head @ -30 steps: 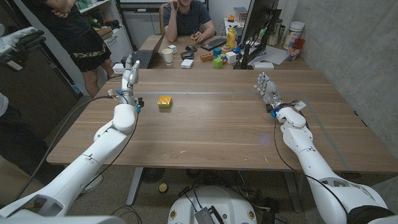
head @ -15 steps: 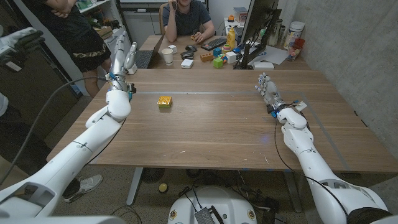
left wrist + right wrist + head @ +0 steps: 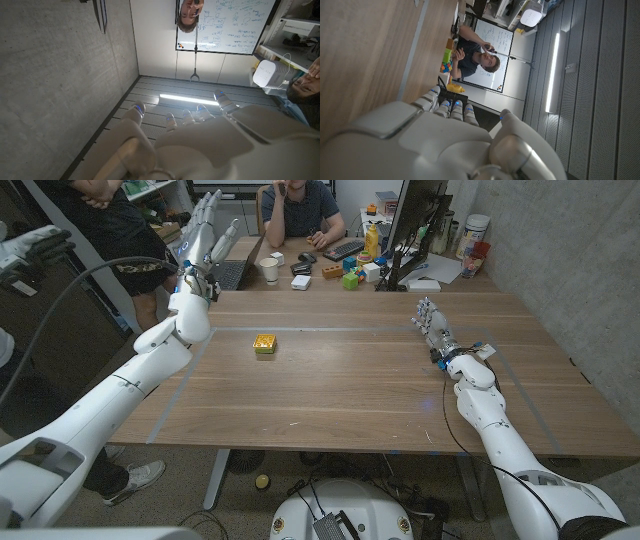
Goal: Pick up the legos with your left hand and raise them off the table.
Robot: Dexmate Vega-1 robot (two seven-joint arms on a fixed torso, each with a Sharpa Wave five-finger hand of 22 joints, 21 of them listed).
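The legos (image 3: 264, 343) sit as a small yellow block on the tabletop (image 3: 340, 385), left of centre, standing alone, nothing touching them. My left hand (image 3: 203, 230) is raised high above the far left corner, fingers spread and pointing up, holding nothing; it is well apart from the block. The left wrist view looks at the ceiling past those splayed fingers. My right hand (image 3: 430, 323) hovers above the right side of the tabletop, fingers loosely apart, empty.

Handling judgement: hard plastic, light, rigid, smooth sides, so slip is the risk, not crushing. If it is several bricks pressed together they could split under a skewed squeeze. I'd pinch opposite side faces, thumb against fingers, low on the block, and lift straight.
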